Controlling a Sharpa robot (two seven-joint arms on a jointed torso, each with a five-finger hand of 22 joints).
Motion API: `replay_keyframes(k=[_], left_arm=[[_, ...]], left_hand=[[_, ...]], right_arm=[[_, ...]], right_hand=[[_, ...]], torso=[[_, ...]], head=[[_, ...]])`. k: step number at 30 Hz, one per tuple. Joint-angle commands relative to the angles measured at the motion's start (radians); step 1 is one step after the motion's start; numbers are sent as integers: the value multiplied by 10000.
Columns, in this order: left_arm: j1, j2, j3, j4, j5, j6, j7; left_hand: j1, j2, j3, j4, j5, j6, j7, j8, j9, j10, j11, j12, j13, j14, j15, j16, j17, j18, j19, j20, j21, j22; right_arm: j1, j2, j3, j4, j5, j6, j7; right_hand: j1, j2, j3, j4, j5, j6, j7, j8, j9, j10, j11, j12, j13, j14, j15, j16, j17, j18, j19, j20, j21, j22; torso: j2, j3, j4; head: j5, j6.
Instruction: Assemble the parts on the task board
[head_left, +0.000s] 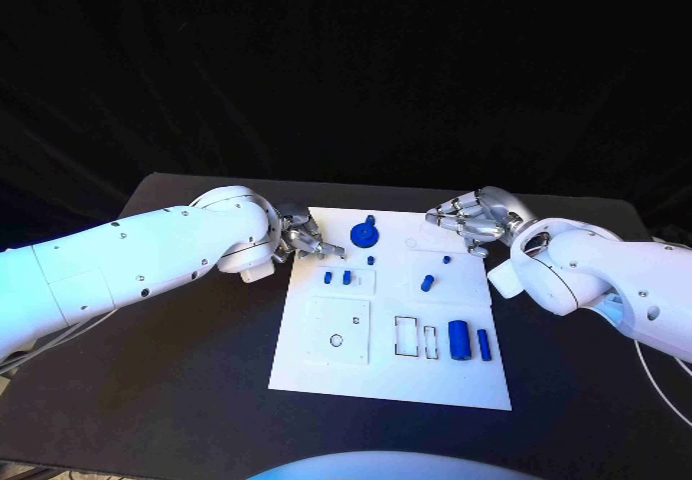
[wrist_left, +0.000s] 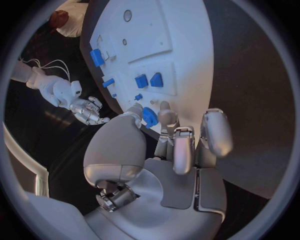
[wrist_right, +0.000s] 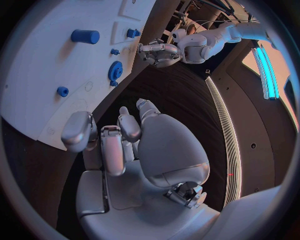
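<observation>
The white task board (head_left: 325, 365) lies in the middle of the table. A blue gear (head_left: 365, 234) sits near its far edge, with small blue parts (head_left: 346, 276) and a slanted blue peg (head_left: 428, 283) behind the middle. A large blue cylinder (head_left: 459, 340) and a slim blue bar (head_left: 485, 345) lie at the near right. My left hand (head_left: 299, 236) hovers at the board's far left corner, close to the gear (wrist_left: 150, 116), fingers apart and holding nothing. My right hand (head_left: 464, 215) hangs off the far right corner, also holding nothing.
The board (wrist_left: 181, 60) has several outlined recesses, one with a round hole (head_left: 336, 340). Black table (head_left: 188, 370) surrounds the board on all sides. The left hand (wrist_right: 159, 52) and the gear (wrist_right: 115, 71) appear in the right wrist view, the right hand (wrist_left: 87, 109) in the left wrist view.
</observation>
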Motion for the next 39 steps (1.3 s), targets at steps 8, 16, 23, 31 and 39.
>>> replay_keyframes(k=[8, 16, 23, 31, 39], left_arm=[[-16, 210, -31, 108, 539, -1320, 3780], [-132, 633, -118, -162, -1192, -2086, 5062], [-237, 971, -190, -432, -2246, -1877, 5067], [-312, 1368, -268, -802, -3422, -1539, 4535], [-398, 1698, -277, -1109, -4006, -1123, 4036]], left_hand=[[4130, 391, 1295, -1137, 120, -1063, 866, -1185, -1474, -3056, 835, -3272, -2790, -2916, 703, -5991, -3680, 923, -3167, 645, -5787, -3842], [4057, -875, 1651, -906, -424, 168, 887, -3100, -3844, -2153, 1001, -5776, -5344, -2805, 892, -7702, -5397, 952, -2727, 858, -6839, -4765], [4609, -737, 1302, -1239, -454, 558, 859, -3600, -4551, -1979, 1026, -6398, -6123, -2618, 847, -7894, -5712, 953, -2302, 823, -7272, -5201], [4699, -722, 1375, -1411, -433, 989, 787, -3892, -5042, -1526, 946, -6732, -6677, -1589, 750, -6078, -4349, 935, -1674, 709, -6981, -5019], [4594, -782, 1334, -1415, -441, 1128, 759, -4071, -5301, -1681, 981, -7056, -7017, -1341, 772, -5309, -3904, 919, -1458, 710, -6777, -4812]], right_arm=[[-9, -2, -1, -21, -6, -73, 146], [-10, 34, -1, -24, 210, 35, 334], [-10, 46, -1, -36, 283, 64, 365], [-11, 67, -1, -53, 299, 81, 372], [-13, 100, -1, -65, 245, 62, 385]], right_hand=[[106, 20, 5, -34, 54, -55, 23, -64, 0, -45, 5, -29, 1, 688, 43, -53, 1220, 139, -60, 21, -61, -4], [105, 15, -6, -17, 10, -62, 29, -57, 3, -69, 10, -57, -29, 682, 49, -68, 1204, 144, -79, 26, -92, -39], [100, 29, -5, -5, -9, -62, 30, -55, 4, -49, 12, -31, -6, 690, 50, -48, 1235, 138, -64, 28, -80, -10], [99, 31, -5, -4, -10, -62, 30, -55, 5, -46, 12, -28, -2, 691, 50, -46, 1239, 138, -63, 28, -79, -7], [96, 48, -1, 6, -17, -62, 30, -53, 5, -42, 12, -24, -1, 690, 51, -49, 1235, 139, -66, 29, -85, -17]], torso=[[-3, -5, 11], [15, -5, -9], [4, -17, 6], [2, -12, 12], [4, -17, 8]], head=[[-77, 115], [-115, 271], [-184, 277], [-180, 284], [-207, 285]])
